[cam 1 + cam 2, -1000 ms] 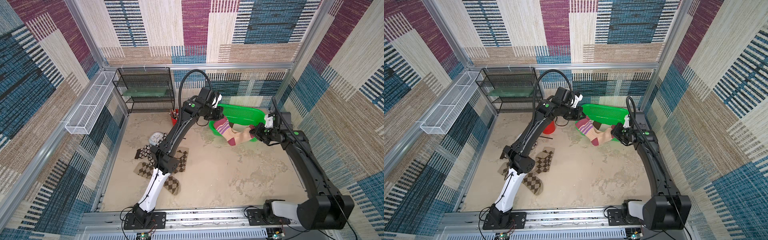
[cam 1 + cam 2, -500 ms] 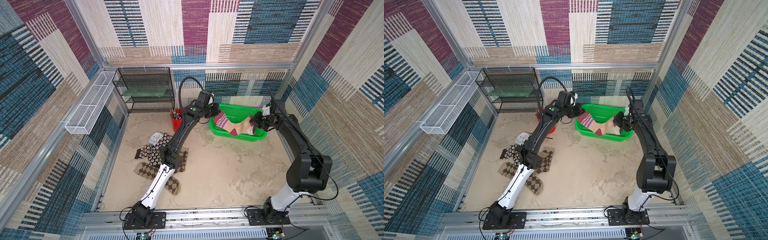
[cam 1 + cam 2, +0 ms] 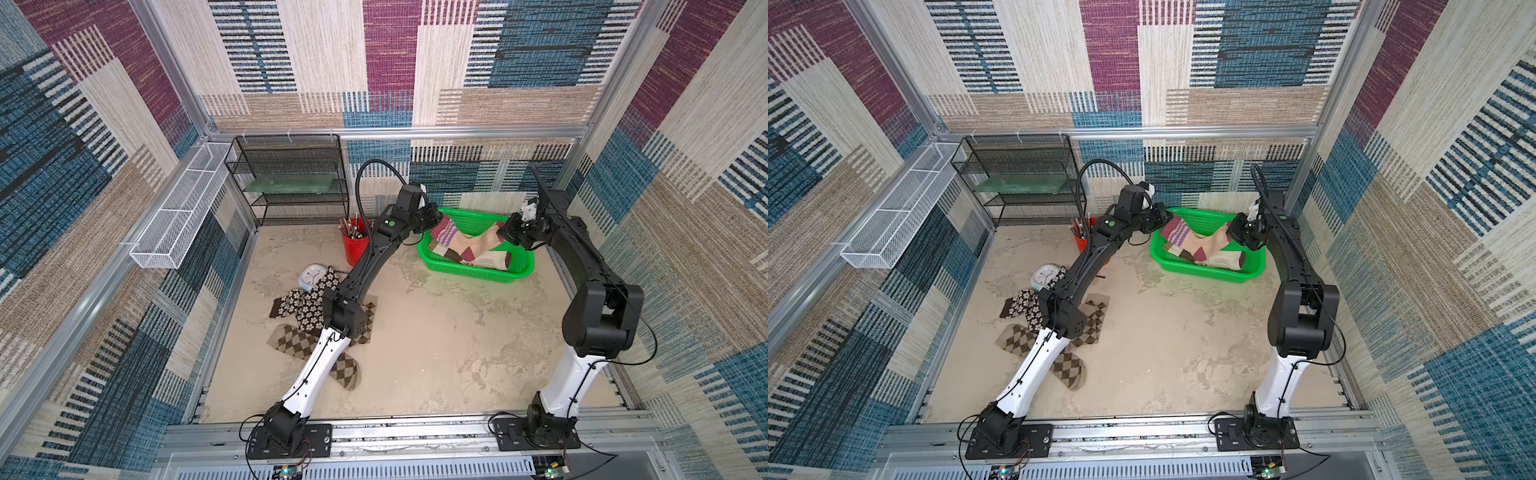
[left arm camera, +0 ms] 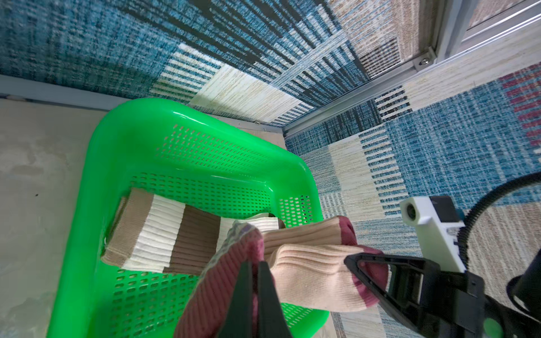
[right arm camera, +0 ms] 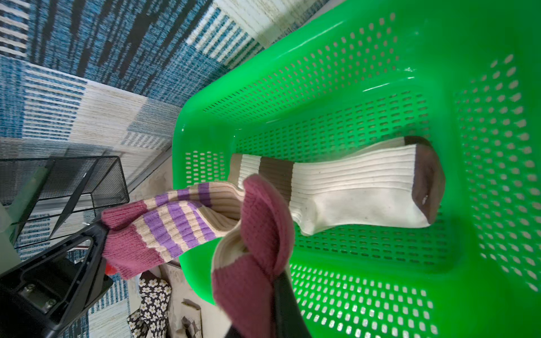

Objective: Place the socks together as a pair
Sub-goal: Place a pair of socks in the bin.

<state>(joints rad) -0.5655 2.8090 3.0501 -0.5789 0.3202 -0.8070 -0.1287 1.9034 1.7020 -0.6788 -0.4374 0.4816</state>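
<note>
Two striped socks (image 3: 465,243) are clamped together between the closed left hand (image 3: 435,219) and right hand (image 3: 504,232) over the basket (image 3: 478,273), while flowered socks (image 3: 299,303) and argyle socks (image 3: 291,343) are yet to be paired

Both arms stretch forward, elbows bent, forearms turned in toward each other; the left gripper (image 3: 433,219) is pinched tight on one end of the striped socks (image 3: 459,242); the right gripper (image 3: 503,233), straight ahead of its tips and facing it, clamps the other end.
</note>
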